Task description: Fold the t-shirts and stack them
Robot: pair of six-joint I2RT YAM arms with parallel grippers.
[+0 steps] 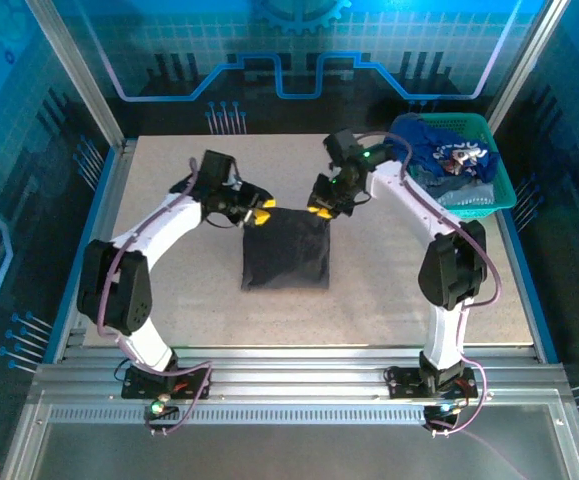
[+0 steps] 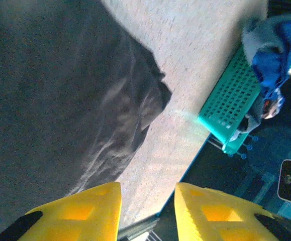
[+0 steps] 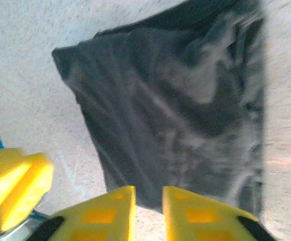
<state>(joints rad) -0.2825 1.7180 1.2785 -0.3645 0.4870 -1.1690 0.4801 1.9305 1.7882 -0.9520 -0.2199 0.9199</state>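
A charcoal-grey t-shirt [image 1: 286, 248] lies folded into a flat rectangle on the middle of the table. My left gripper [image 1: 256, 213] hovers at its far left corner, open, with bare table showing between its yellow fingers [image 2: 85, 211]. My right gripper [image 1: 321, 208] hovers at the far right corner, open a little, nothing between its fingers [image 3: 110, 211]; the shirt's edge [image 3: 175, 125] lies just beyond the tips. A royal-blue t-shirt with pale print [image 1: 449, 150] and a pale grey-blue one [image 1: 461, 192] sit bunched in the basket.
The teal mesh basket [image 1: 501, 185] stands at the far right of the table, its wall [image 2: 230, 103] also in the left wrist view. Beige table top [image 1: 179, 290] surrounds the folded shirt. Metal frame rails edge the table.
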